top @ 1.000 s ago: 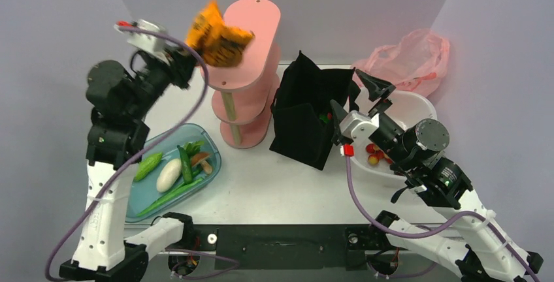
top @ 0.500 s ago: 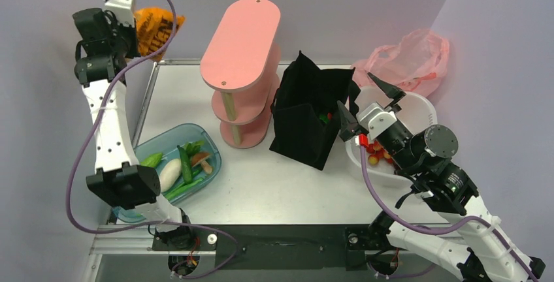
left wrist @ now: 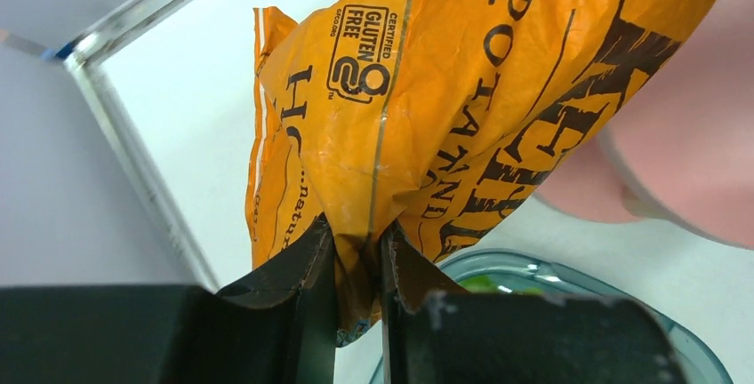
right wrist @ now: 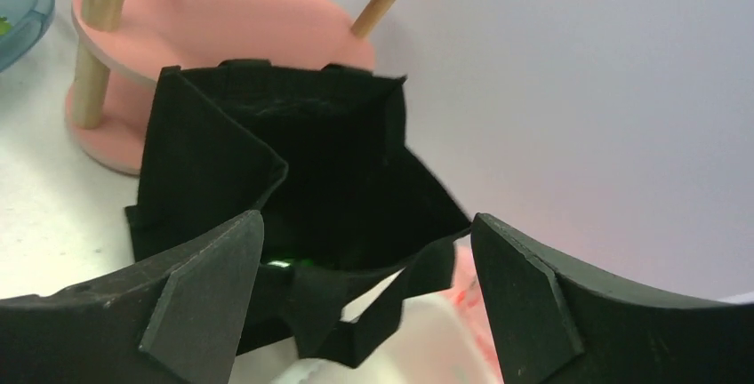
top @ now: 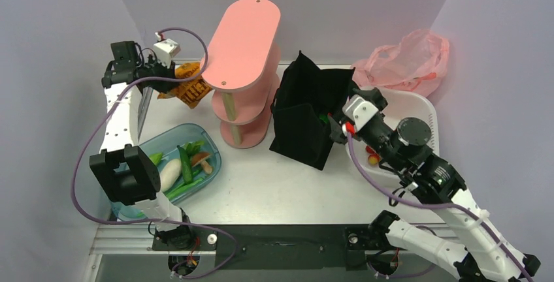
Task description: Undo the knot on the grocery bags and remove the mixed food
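Observation:
My left gripper [top: 171, 77] [left wrist: 357, 251] is shut on the lower edge of the orange snack packet [top: 190, 87] [left wrist: 445, 91], which hangs over the table's back left beside the pink stand. The black fabric tote [top: 307, 115] [right wrist: 302, 153] stands open in the middle, with a green glint [right wrist: 286, 265] deep inside. My right gripper [top: 338, 124] [right wrist: 366, 233] is open at the tote's right rim, a loop handle lying between its fingers without contact. The pink plastic bag [top: 408, 60] lies crumpled at the back right. Small red and yellow fruits [top: 372, 155] sit in the white basin.
A pink three-tier stand [top: 242, 40] rises just left of the tote. A teal tray [top: 140, 200] at the front left holds a white oblong vegetable [top: 168, 174], greens, a cucumber and a mushroom. The white basin [top: 424, 106] sits under my right arm.
The left arm swung the packet out to the far back-left corner, then brought it down beside the pink stand. The right gripper came down at the tote's right rim and stayed open.

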Motion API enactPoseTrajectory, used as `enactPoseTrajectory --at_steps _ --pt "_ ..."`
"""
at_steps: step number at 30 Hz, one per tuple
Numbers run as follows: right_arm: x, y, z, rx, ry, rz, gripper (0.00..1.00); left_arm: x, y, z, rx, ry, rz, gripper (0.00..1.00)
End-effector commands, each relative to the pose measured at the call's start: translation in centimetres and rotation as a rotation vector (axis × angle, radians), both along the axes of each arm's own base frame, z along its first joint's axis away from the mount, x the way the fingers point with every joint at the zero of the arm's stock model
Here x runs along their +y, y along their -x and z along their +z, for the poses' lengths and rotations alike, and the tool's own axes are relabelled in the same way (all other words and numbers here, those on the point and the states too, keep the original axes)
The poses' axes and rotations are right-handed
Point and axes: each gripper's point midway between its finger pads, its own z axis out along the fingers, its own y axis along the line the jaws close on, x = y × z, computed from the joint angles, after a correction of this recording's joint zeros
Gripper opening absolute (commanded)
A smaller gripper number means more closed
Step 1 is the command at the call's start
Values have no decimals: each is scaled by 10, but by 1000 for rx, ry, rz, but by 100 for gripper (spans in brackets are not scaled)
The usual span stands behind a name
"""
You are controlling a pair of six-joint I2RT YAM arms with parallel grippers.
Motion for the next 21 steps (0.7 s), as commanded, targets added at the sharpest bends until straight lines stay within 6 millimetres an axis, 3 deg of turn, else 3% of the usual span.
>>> enactPoseTrajectory --at_steps 1,2,3,4,7,11,12,16,21 --pt "21 -14 -12 319 -232 -7 81 -55 -9 64 -313 23 -338 7" --pt "14 -23 -17 384 -276 -43 81 -58 -10 64 -320 41 -358 5" --pt "31 -25 -17 503 -363 15 79 -66 -9 70 -350 69 -402 5" --pt "24 -37 -18 559 -421 -13 78 -69 -7 70 -360 81 -421 4" --pt "51 -50 -16 793 -587 81 68 -84 -2 82 -466 85 -515 2" --pt "79 -67 14 855 -833 196 66 -96 7 85 -537 76 -572 0" --pt "82 -72 30 810 -885 244 66 -97 9 83 -538 78 -579 0" --pt "111 -88 49 871 -1004 335 67 -99 11 79 -555 75 -592 0" --pt "151 -111 32 957 -1066 409 56 -105 10 77 -558 74 -607 0"
